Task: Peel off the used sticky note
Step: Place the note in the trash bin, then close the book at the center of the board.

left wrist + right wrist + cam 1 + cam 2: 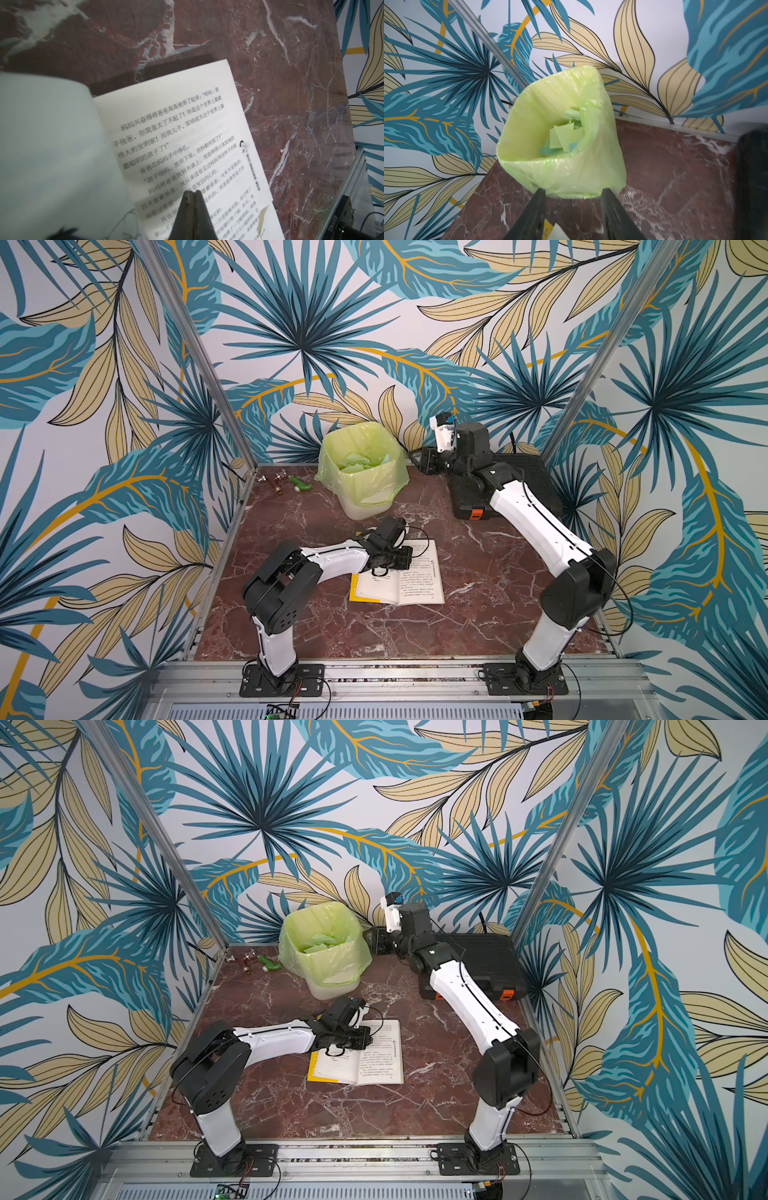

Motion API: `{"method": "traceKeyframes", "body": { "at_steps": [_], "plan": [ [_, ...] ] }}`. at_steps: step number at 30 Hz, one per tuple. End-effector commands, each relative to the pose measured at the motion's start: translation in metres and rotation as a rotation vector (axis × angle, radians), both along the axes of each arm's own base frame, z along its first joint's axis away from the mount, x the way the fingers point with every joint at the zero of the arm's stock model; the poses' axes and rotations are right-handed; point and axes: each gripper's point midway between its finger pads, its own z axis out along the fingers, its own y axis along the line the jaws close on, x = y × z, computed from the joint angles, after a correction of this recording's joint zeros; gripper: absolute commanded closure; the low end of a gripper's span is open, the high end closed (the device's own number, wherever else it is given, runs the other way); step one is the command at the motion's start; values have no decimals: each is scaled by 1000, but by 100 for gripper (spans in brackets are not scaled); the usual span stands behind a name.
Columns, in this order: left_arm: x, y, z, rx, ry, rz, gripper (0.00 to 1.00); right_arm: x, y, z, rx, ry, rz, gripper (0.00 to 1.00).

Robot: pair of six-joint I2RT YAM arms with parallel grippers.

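Observation:
An open book (417,578) lies flat on the marble table; its printed page (187,128) fills the left wrist view. My left gripper (192,192) is shut, with its tips pressed down on the page near the spine (406,559). A small pale torn strip (262,216) sits at the page's outer edge. Several pale green and blue sticky notes (563,135) lie inside the bin with the green bag (560,172). My right gripper (573,190) hangs open beside the bin (365,489), and nothing is between its fingers. I cannot tell which note is the used one.
A black case (519,481) stands at the back right behind the right arm. Small bottles and a green object (300,484) lie at the back left. Metal corner posts and patterned walls close in the table.

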Motion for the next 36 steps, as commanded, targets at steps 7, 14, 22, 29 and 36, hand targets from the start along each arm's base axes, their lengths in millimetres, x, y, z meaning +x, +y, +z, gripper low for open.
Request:
{"method": "traceKeyframes", "body": {
  "at_steps": [7, 14, 22, 29, 36],
  "plan": [
    [7, -23, 33, -98, -74, -67, 96, -77, -35, -121, -49, 302, -59, 53],
    [4, -37, 53, -144, -111, -109, 96, -97, -59, -158, -86, 317, -135, 53],
    [0, -45, 80, -187, -168, -149, 96, -98, -79, -188, -73, 344, -208, 49],
    [-2, -44, 108, -221, -242, -163, 96, -98, -99, -195, -60, 349, -252, 49],
    [-2, -46, 123, -245, -267, -169, 96, -98, -108, -192, -54, 342, -264, 48]
  ]
}}
